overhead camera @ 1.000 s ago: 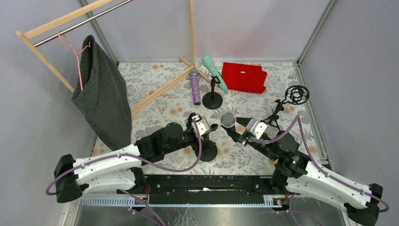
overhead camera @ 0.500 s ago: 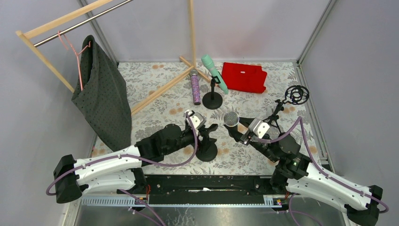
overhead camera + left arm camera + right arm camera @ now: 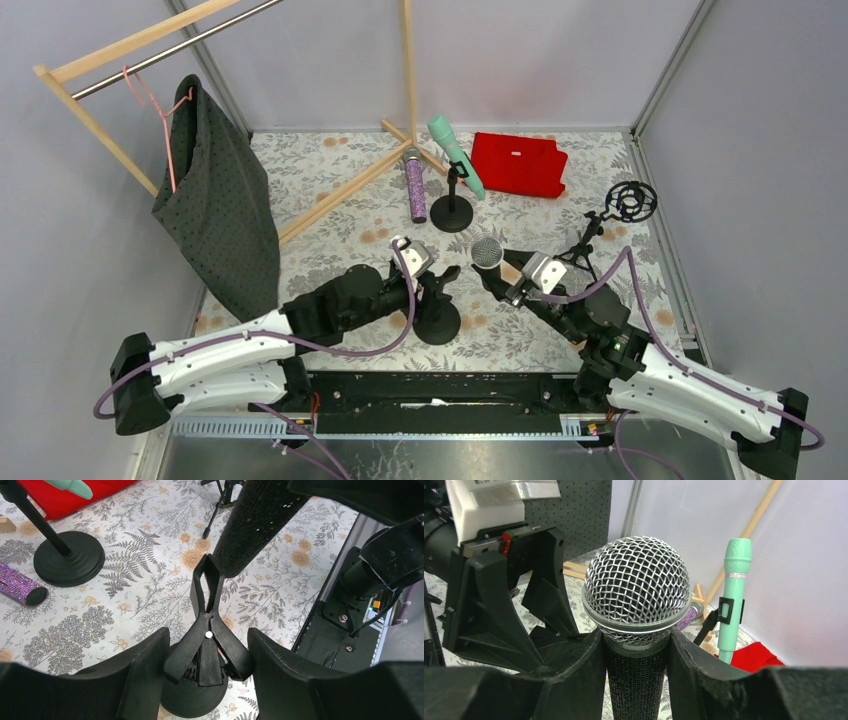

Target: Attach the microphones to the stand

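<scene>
My right gripper (image 3: 500, 274) is shut on the black microphone (image 3: 487, 252), below its silver mesh head (image 3: 636, 590). It holds the microphone tilted just right of the near stand (image 3: 437, 322). My left gripper (image 3: 432, 283) is open. Its fingers (image 3: 145, 675) straddle the spread levers of that stand's clip (image 3: 207, 605) and lie close against them. The microphone's black body (image 3: 260, 520) ends just above the clip's mouth. The mint-green microphone (image 3: 455, 155) sits clipped in the far stand (image 3: 452, 213). The glittery purple microphone (image 3: 414, 188) lies on the table beside it.
A third stand with a ring mount (image 3: 630, 200) stands at the right. A red cloth (image 3: 520, 163) lies at the back. A wooden rack (image 3: 330, 195) with a dark garment (image 3: 220, 210) on a hanger fills the back left.
My left gripper has turned slightly, its fingers still around the near stand's clip. The right gripper and the black microphone have barely shifted.
</scene>
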Tool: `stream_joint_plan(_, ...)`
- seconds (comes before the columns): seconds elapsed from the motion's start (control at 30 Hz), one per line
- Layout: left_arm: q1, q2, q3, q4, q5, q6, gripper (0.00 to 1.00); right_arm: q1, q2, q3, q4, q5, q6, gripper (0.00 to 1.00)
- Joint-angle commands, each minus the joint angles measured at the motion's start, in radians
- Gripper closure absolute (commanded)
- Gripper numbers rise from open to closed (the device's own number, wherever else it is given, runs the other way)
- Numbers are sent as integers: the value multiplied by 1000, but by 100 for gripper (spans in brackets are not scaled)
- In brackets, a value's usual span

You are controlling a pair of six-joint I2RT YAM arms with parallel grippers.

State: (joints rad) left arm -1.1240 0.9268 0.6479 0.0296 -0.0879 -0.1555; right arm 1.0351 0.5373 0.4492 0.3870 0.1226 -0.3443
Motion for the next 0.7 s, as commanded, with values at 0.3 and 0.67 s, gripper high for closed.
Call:
stream_joint_plan(0.3, -3, -63, 6, -28, 20, -17, 24, 5, 144, 80, 175, -21, -18, 100)
stream_joint_plan(0.67, -3, -97, 17, -179, -136, -33, 24, 5, 147, 73, 187, -28, -6, 100)
